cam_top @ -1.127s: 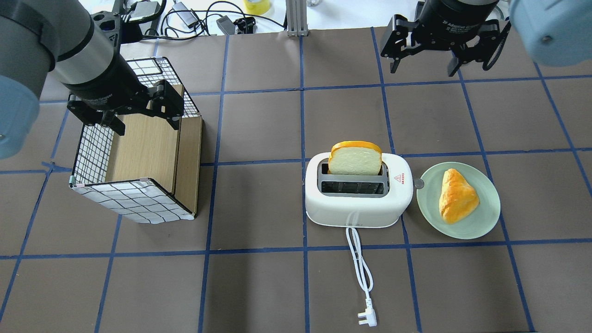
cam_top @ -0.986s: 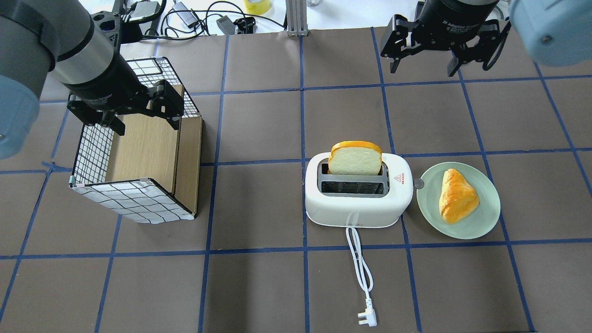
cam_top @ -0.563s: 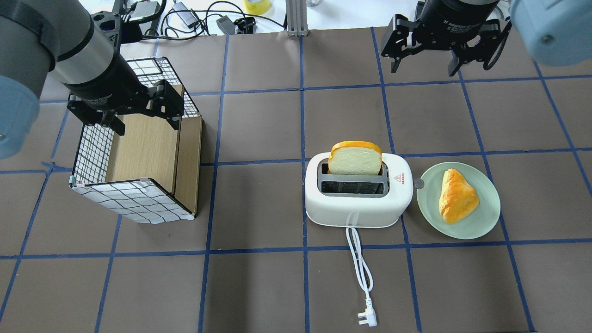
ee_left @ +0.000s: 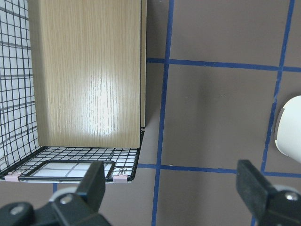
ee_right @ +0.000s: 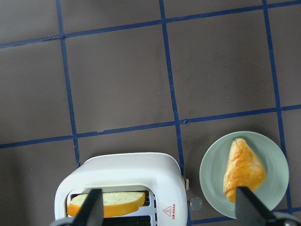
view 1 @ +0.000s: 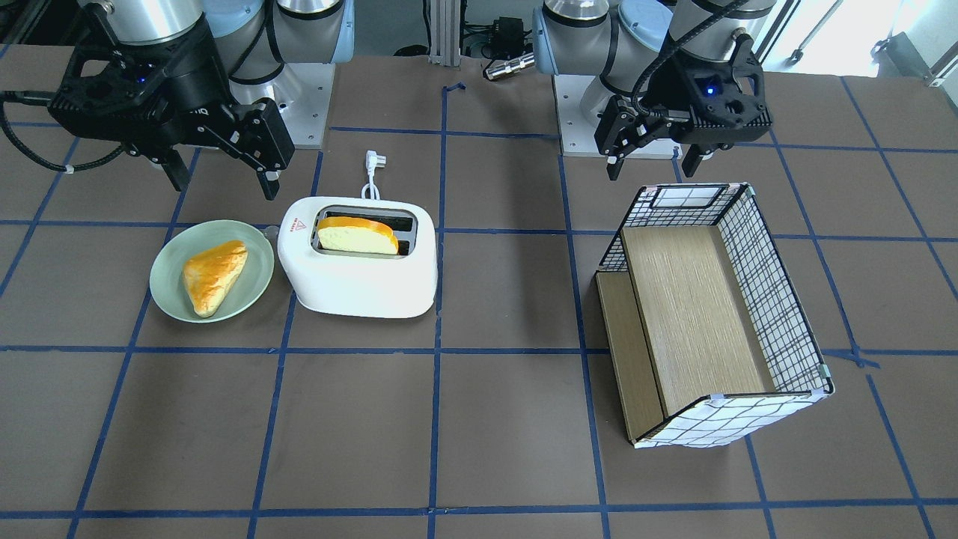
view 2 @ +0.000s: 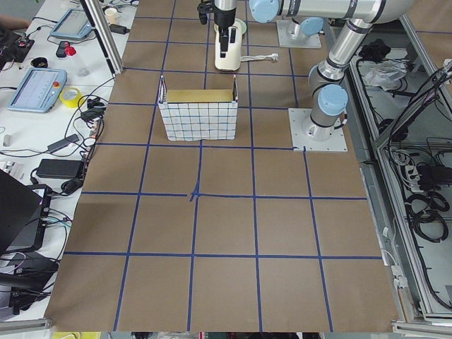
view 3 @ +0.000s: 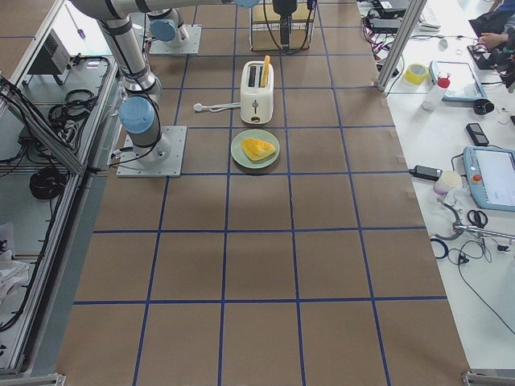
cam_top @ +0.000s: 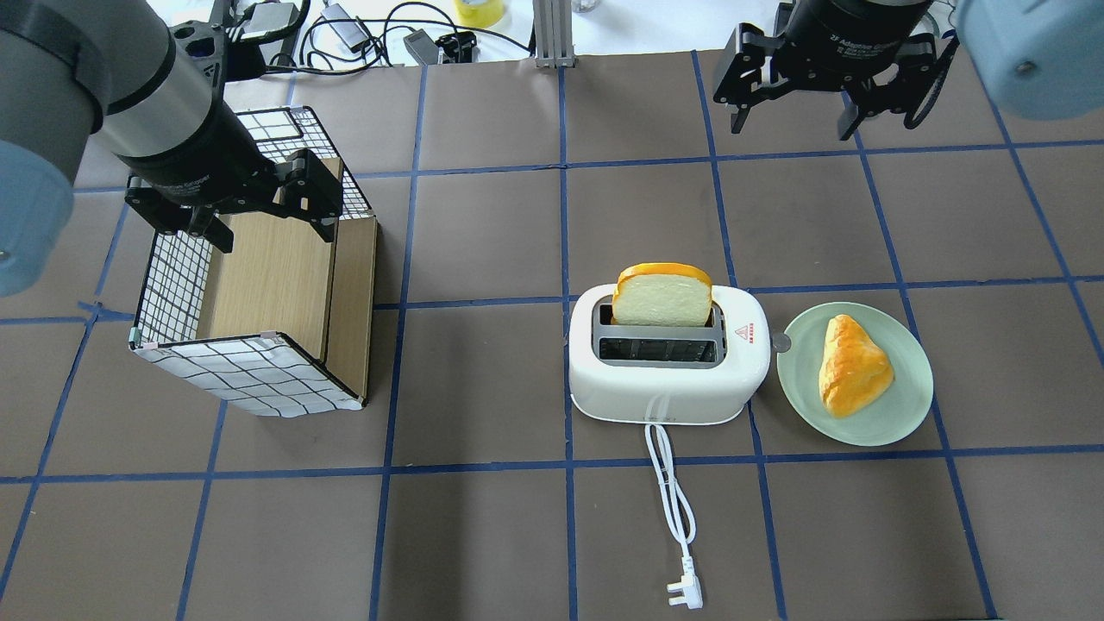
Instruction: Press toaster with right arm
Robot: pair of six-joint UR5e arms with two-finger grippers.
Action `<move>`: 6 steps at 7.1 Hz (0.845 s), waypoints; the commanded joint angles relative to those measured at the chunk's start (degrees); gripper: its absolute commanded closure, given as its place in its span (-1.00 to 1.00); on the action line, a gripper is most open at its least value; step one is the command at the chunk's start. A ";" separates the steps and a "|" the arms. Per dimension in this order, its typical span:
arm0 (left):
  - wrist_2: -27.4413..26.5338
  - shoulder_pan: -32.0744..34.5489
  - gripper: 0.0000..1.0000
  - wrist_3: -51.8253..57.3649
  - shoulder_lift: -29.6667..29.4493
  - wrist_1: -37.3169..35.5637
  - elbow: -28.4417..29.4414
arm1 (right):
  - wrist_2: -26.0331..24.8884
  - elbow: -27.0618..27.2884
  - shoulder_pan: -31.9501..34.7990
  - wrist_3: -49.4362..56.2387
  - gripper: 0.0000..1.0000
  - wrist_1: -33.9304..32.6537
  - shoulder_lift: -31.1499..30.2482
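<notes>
The glossy white toaster (cam_top: 668, 388) stands mid-table with a slice of bread (cam_top: 662, 297) upright in its far slot; its lever knob (cam_top: 780, 343) sticks out on the plate side. It also shows in the front view (view 1: 359, 288) and in the right wrist view (ee_right: 122, 174). My right gripper (cam_top: 789, 129) is open and empty, high above the table beyond the toaster and well apart from it; in the front view (view 1: 224, 187) it hangs over the cord side. My left gripper (cam_top: 276, 235) is open and empty above the grid-patterned box (cam_top: 276, 285).
A pale green plate (cam_top: 910, 379) with a golden pastry (cam_top: 854, 366) sits right beside the toaster's knob end. The white cord and plug (cam_top: 686, 593) trail toward the robot. The box lies on the left half of the table.
My right gripper has stayed in place. The left arm, toaster and plate have not moved.
</notes>
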State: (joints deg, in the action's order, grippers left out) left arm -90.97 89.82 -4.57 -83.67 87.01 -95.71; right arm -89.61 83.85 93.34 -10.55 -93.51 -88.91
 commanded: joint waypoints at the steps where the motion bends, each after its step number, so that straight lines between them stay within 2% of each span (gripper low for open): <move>1: 0.00 0.00 -1.00 0.00 0.00 0.00 0.00 | 0.05 -0.62 -0.26 0.09 -0.10 -0.18 0.14; 2: 0.00 0.00 -1.00 0.00 0.00 0.00 0.00 | 0.05 -0.62 -0.35 0.09 0.49 0.17 0.14; 3: 0.00 0.00 -1.00 0.00 -0.09 0.00 0.00 | 0.39 -0.62 -0.79 0.09 0.89 2.26 0.31; 4: 0.00 0.00 -1.00 0.00 0.00 0.00 0.00 | 3.27 -0.36 -1.14 0.09 1.00 4.63 0.40; 5: 0.00 0.00 -1.00 0.00 0.00 0.00 0.00 | 6.95 -0.09 -3.58 1.65 1.00 6.91 0.49; 6: 0.00 0.00 -1.00 0.00 0.00 0.00 0.00 | 10.30 0.43 -7.78 8.46 1.00 11.55 0.49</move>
State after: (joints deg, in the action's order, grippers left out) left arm -90.97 89.82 -4.57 -83.68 87.01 -95.71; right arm -83.25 83.78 89.49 -7.60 -86.42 -88.48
